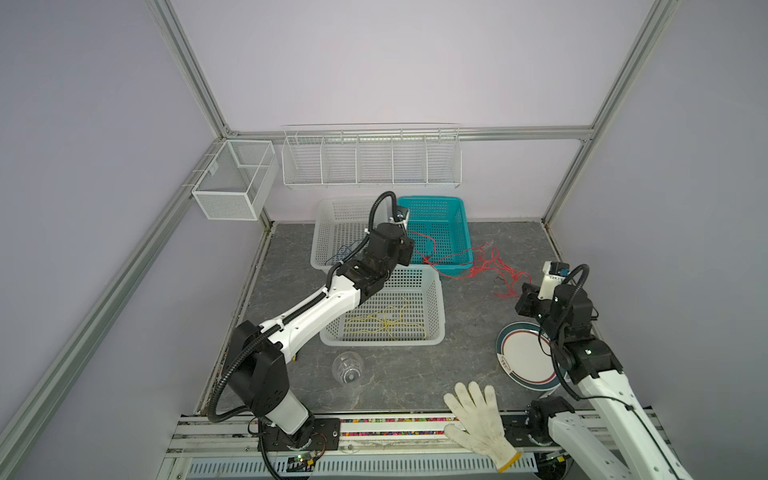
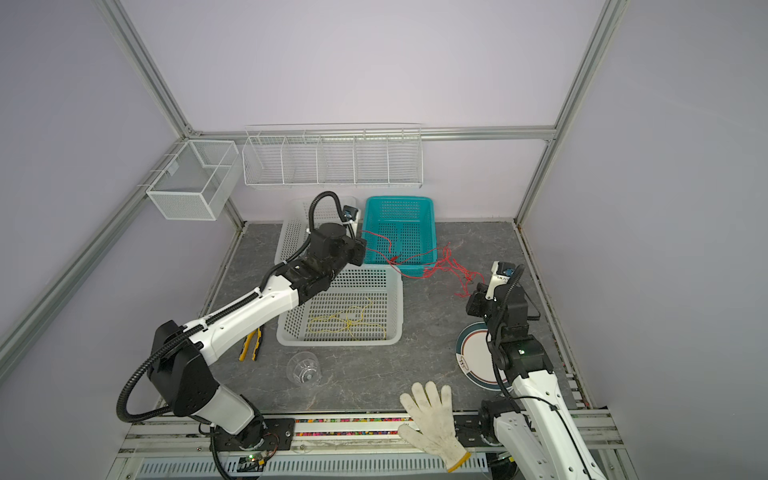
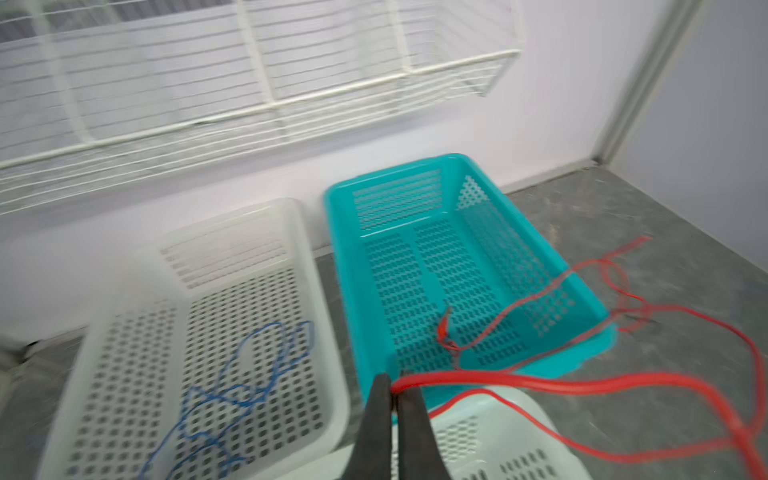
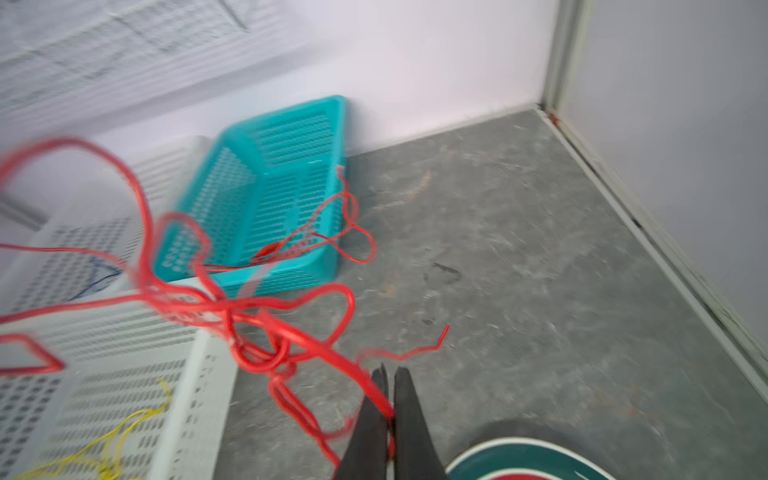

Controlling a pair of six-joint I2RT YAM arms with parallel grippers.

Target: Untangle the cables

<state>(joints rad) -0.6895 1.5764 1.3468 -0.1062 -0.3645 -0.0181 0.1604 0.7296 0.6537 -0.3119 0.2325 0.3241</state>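
A red cable (image 1: 486, 262) (image 2: 446, 259) hangs in tangled loops between my two grippers and drapes over the teal basket (image 1: 463, 232). My left gripper (image 3: 392, 388) (image 1: 409, 232) is shut on one stretch of the red cable (image 3: 540, 380), near that basket's near left corner. To the right, over the bare table, my right gripper (image 4: 389, 374) (image 1: 524, 291) is shut on another stretch, with a knot of red cable (image 4: 266, 320) just ahead of it. A blue cable (image 3: 249, 386) lies in the far white basket (image 1: 320, 232). A yellow cable (image 1: 386, 322) lies in the near white basket (image 1: 436, 307).
A plate (image 1: 523, 357) lies under the right arm. A clear cup (image 1: 348, 368) and a white glove (image 1: 478, 415) sit near the front edge. Yellow-handled pliers (image 2: 251, 343) lie beneath the left arm. Wire racks (image 1: 370, 162) and a mesh box (image 1: 232, 183) hang on the walls.
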